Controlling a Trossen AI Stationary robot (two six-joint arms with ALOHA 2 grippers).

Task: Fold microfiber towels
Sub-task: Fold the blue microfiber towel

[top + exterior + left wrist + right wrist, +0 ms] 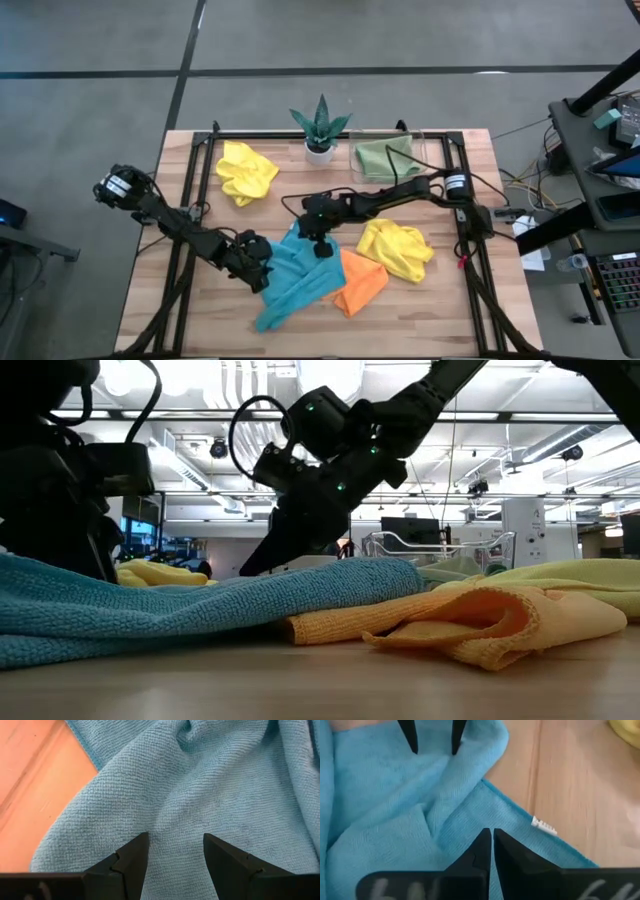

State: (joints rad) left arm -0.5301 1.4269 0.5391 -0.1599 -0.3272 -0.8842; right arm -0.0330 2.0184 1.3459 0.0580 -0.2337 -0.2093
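High view: one sky-blue towel (300, 275), microfiber, rumpled and lying slantwise on the wooden table (440, 310), near its front middle. Fine looped weave; a small white tag at one hem shows in the right wrist view. Its 4 o'clock edge touches the orange towel (362, 283).

Right gripper (322, 248): at the blue towel's 1 o'clock corner, fingers drawn together and resting on the cloth's fold; whether cloth is pinched between the tips cannot be told.

Left gripper (262, 272): at the blue towel's 9 o'clock edge, fingers apart, straddling a ridge of the cloth without closing on it.

Count of towels, five:
- blue, one
- orange, one, crumpled, at 4 o'clock of the blue
- yellow, two: one (246, 171) at the table's 10 o'clock, one (396, 248) at 3 o'clock of the right gripper, both bunched
- green, one (382, 158), inside the clear tray (432, 150) at the table's 1 o'clock

Other: one potted plant (320, 130), at the table's 12 o'clock.
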